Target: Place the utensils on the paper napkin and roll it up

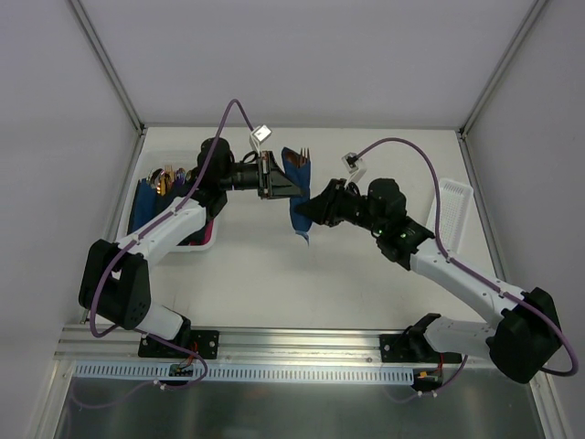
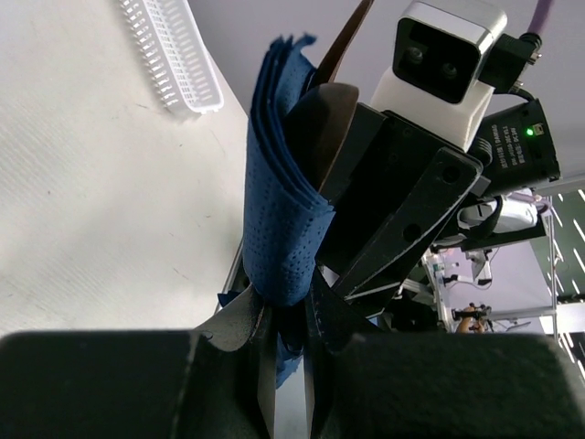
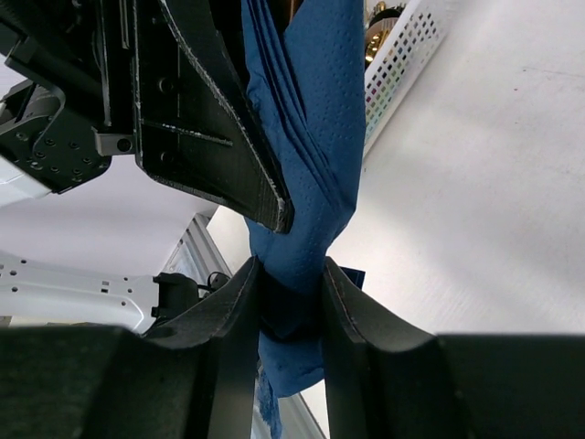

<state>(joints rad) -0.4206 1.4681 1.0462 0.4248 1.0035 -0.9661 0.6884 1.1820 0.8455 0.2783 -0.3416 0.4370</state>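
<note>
Now rolling: left gripper (image 2: 283, 315) and right gripper (image 3: 291, 283) pinch the paper napkin (image 1: 299, 197), wrapped around the utensils (image 1: 303, 154), between near-closed jaws. Next likely needs a tightening twist.

We see the paper napkin (image 3: 315, 110) in deep navy blue, its surface stippled with fine embossed dots. The utensils (image 1: 304, 154) poking from it gleam gold-bronze. The left arm (image 1: 169, 229) and right arm (image 1: 466, 279) pair white links with black joints and carry purple cables (image 1: 402, 142). The tabletop (image 1: 366, 274) is plain off-white, and the perforated basket (image 1: 454, 210) at its right edge is white.
</note>
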